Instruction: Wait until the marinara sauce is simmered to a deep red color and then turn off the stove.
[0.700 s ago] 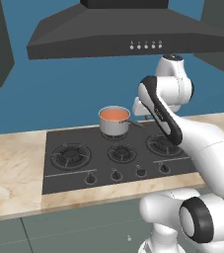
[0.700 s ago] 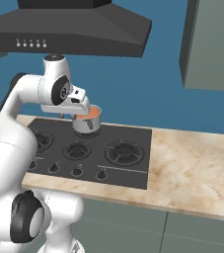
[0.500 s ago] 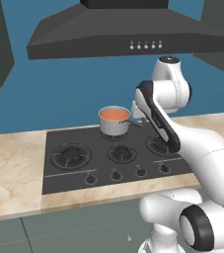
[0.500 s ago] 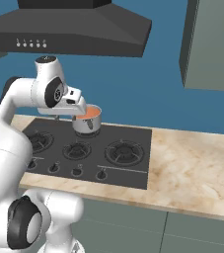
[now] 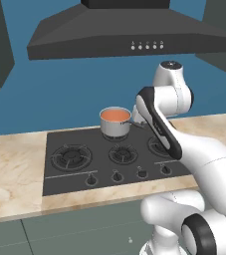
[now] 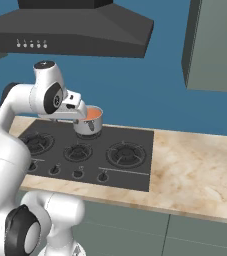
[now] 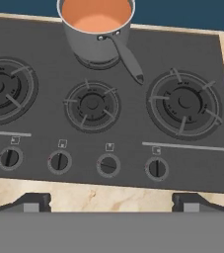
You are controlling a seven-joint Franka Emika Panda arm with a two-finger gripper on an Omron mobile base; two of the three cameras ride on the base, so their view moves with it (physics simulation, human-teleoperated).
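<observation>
Two fingertips of the claw (image 7: 111, 201) are seen wide apart, gripping nothing, over the marble counter (image 7: 108, 197). At 12 o'clock lies the stove (image 7: 44, 49), with marinara sauce (image 7: 94, 15) pale orange in the saucepan (image 7: 101, 47) at its back edge.

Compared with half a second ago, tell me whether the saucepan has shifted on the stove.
No. The saucepan sits on the same rear middle burner of the stove, just as close to the cooktop's back edge as before.
</observation>
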